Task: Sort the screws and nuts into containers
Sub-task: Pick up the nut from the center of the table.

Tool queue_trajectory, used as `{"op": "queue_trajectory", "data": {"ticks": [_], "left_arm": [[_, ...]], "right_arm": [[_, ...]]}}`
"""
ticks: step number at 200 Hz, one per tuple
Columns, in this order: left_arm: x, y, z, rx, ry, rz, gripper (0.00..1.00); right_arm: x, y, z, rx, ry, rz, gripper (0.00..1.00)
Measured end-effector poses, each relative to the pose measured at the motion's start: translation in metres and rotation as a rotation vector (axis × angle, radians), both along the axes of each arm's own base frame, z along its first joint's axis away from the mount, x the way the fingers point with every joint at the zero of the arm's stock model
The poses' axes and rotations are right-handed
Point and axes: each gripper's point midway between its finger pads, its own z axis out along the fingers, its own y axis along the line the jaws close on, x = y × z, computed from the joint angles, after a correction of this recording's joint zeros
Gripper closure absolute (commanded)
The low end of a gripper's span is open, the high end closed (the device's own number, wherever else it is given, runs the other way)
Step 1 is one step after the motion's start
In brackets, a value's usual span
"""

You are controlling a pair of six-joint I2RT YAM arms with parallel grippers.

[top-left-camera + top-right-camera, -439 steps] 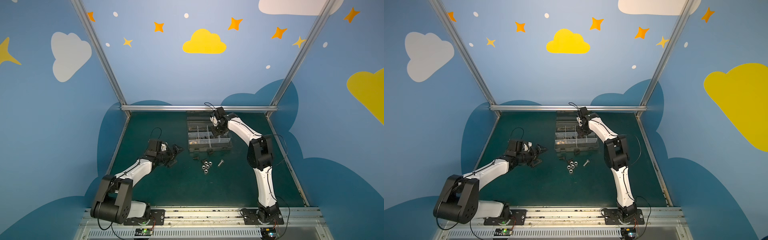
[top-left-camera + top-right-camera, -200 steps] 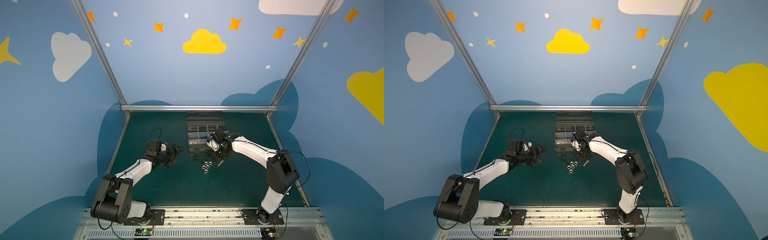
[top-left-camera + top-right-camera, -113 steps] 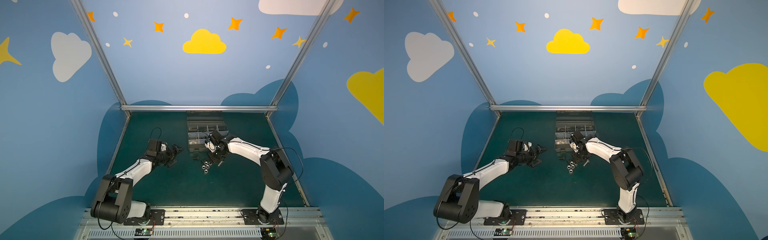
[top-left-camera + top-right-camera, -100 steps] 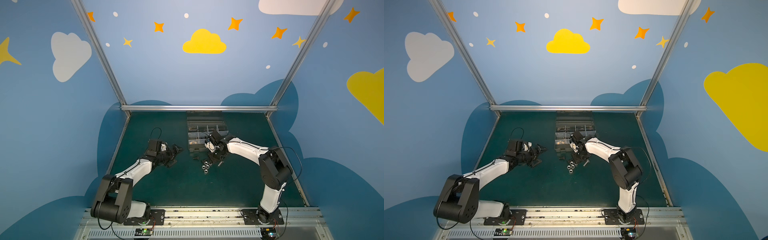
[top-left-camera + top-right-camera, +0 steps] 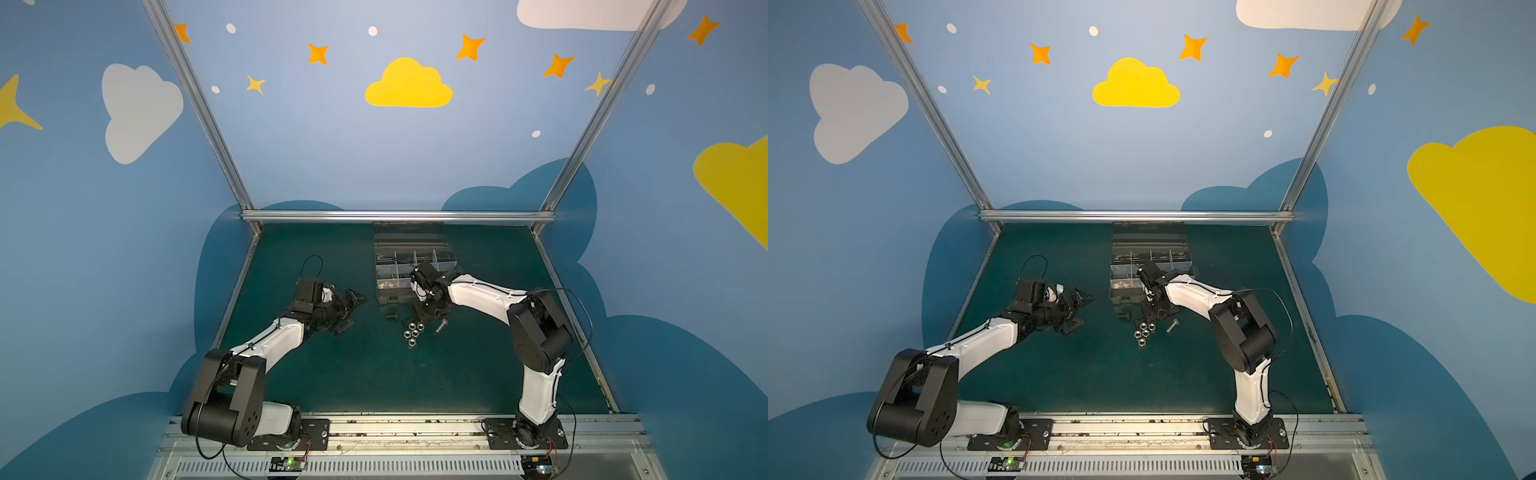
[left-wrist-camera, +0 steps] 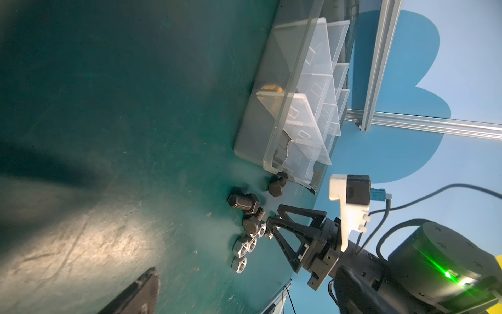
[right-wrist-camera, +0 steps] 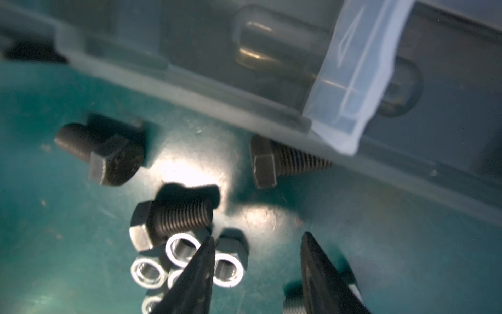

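Note:
The containers are compartments of a grey organiser box point(image 5: 415, 270) point(image 5: 1150, 270) at the back of the green mat. In front of it lie several silver nuts point(image 5: 411, 332) point(image 5: 1144, 332), black screws point(image 5: 390, 316) point(image 7: 173, 220) and one silver screw point(image 5: 440, 326) point(image 5: 1172, 326). My right gripper point(image 5: 428, 311) point(image 7: 258, 239) is open and points down just behind the pile. One nut point(image 7: 228, 269) lies between its fingers, against one of them. My left gripper point(image 5: 353, 311) point(image 5: 1079, 312) is open and empty, left of the pile.
The box's clear lid point(image 5: 409, 235) lies open towards the back rail point(image 5: 399, 216). One black screw point(image 7: 277, 163) rests against the box's front wall. Brass-tinted pieces point(image 5: 388, 284) lie in the near-left compartment. Bare mat stretches in front of the pile.
My right arm came from over the box down to the pile on the mat, then edged slightly left, its jaws held at the same width. The left arm has not moved.

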Motion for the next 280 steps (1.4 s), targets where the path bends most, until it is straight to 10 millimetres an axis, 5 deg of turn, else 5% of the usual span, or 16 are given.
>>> {"op": "queue_trajectory", "data": {"ticks": [280], "left_arm": [[0.000, 0.002, -0.002, 0.002, 0.006, 0.006, 0.00]], "right_arm": [[-0.020, 0.010, -0.015, -0.101, -0.041, -0.013, 0.54]]}}
